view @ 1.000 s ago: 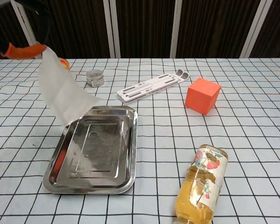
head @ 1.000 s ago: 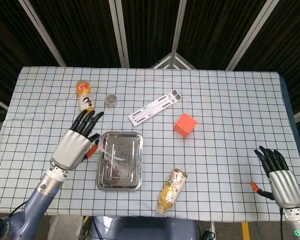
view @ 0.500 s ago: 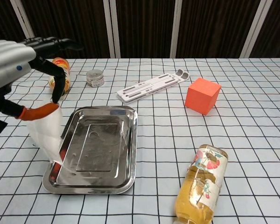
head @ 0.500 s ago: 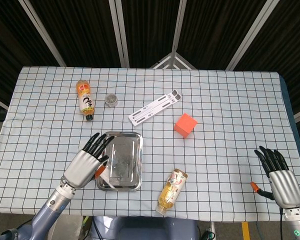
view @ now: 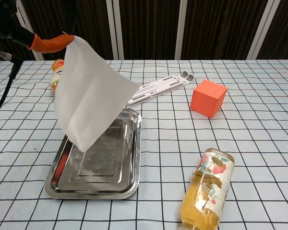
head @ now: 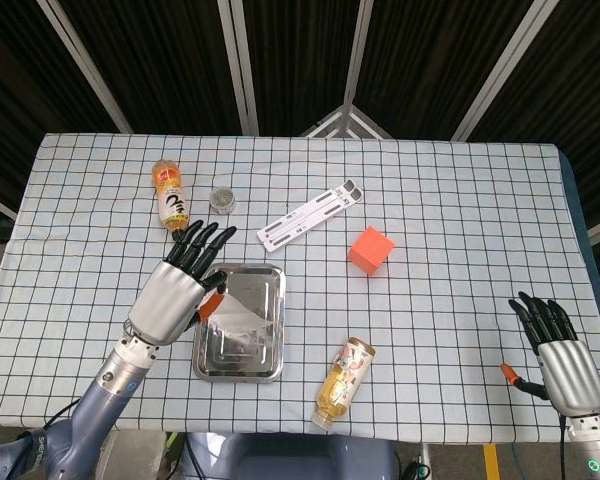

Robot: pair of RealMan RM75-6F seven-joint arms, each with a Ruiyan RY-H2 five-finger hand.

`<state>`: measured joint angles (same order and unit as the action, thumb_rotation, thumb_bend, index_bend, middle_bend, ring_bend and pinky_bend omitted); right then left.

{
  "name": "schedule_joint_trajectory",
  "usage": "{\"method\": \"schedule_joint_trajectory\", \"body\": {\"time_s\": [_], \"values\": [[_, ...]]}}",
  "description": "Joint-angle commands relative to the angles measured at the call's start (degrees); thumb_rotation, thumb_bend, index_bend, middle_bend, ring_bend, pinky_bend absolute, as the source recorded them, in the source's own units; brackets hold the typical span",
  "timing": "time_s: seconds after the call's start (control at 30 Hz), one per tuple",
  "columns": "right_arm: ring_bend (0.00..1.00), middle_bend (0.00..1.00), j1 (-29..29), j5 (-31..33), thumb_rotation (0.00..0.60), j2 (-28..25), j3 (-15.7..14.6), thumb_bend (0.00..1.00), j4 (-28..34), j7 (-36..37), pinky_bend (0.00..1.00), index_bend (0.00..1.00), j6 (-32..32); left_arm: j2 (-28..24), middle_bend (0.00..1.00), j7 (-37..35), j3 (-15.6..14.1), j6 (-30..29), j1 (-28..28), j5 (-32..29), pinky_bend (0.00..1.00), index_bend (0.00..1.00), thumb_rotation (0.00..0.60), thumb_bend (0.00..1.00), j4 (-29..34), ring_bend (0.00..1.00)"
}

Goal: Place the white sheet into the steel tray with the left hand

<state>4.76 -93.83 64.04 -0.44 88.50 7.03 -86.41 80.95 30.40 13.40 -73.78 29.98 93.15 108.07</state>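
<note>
My left hand (head: 175, 290) hovers over the left edge of the steel tray (head: 267, 358) and pinches the white sheet (view: 90, 98) by its top corner with an orange-tipped thumb (view: 51, 41). The sheet (head: 236, 318) hangs spread above the tray (view: 129, 179), its lower edge over the tray's inside. Whether it touches the tray floor is unclear. My right hand (head: 560, 354) hovers at the table's front right corner, fingers apart and holding nothing.
A white slotted stand (head: 309, 213), an orange cube (head: 370, 249), a small round tin (head: 221, 199) and a lying black-capped bottle (head: 170, 193) lie behind the tray. A yellow bottle (head: 344, 383) lies at the front edge to the tray's right.
The left hand has risen and moved away from the front edge, lifting the sheet from a crumpled low hang at the tray's left rim to a spread drape over the tray.
</note>
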Motion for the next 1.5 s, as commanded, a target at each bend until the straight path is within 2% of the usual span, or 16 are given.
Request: {"method": "schedule_joint_trajectory", "body": {"time_s": [0.03,0.17,0.27,0.57,0.77,0.9,1.0,1.27,1.5], "values": [[0.0,0.0,0.01,-0.01,0.6,0.0,-0.01,0.29,0.0,0.04,0.0,0.0,0.03,0.55,0.03,0.65,0.36,0.25,0.62,-0.27,0.0,0.61,0.6,0.51,0.33,0.0],[0.0,0.0,0.02,0.03,0.6,-0.01,0.02,0.29,-0.01,0.09,0.0,0.0,0.04,1.15,0.04,1.28,-0.15,0.48,0.96,-0.53,0.0,0.61,0.6,0.51,0.05,0.0],[0.0,0.0,0.02,0.06,0.6,-0.04,0.02,0.29,-0.01,0.18,0.0,0.0,0.06,1.53,0.04,1.2,-1.76,0.4,0.5,-0.37,0.0,0.61,0.6,0.51,-0.8,0.0],[0.0,0.0,0.0,0.08,0.6,-0.05,-0.01,0.29,0.07,0.09,0.0,0.0,0.09,3.29,0.04,-1.37,-10.7,-0.45,-3.44,1.44,0.0,0.6,0.6,0.51,-6.05,0.0],[0.0,0.0,-0.02,0.13,0.6,-0.02,-0.02,0.29,0.14,-0.08,0.0,0.0,0.15,4.0,0.04,-3.78,-15.52,0.72,-5.42,1.5,0.0,0.58,0.6,0.51,-10.91,0.0],[0.0,0.0,0.02,0.21,0.6,-0.02,0.01,0.29,0.17,-0.12,0.0,0.0,0.25,3.89,0.04,-5.13,-17.6,1.2,-6.33,1.85,0.0,0.57,0.6,0.51,-13.59,0.0],[0.0,0.0,0.04,0.2,0.6,-0.01,0.0,0.29,0.2,-0.18,0.0,0.0,0.31,4.06,0.03,-5.85,-18.34,1.4,-6.83,1.82,0.0,0.52,0.6,0.47,-14.71,0.0],[0.0,0.0,-0.04,0.19,0.6,-0.03,0.04,0.29,0.22,-0.09,0.0,0.0,0.11,4.7,0.0,-6.62,-19.08,1.45,-7.74,1.94,0.0,0.26,0.6,0.18,-15.32,0.0],[0.0,0.0,-0.03,0.09,0.6,-0.01,0.05,0.29,0.14,0.07,0.0,0.0,0.03,2.72,0.0,-7.83,-19.51,1.25,-8.19,2.15,0.0,0.1,0.6,0.15,-14.31,0.0]]}}
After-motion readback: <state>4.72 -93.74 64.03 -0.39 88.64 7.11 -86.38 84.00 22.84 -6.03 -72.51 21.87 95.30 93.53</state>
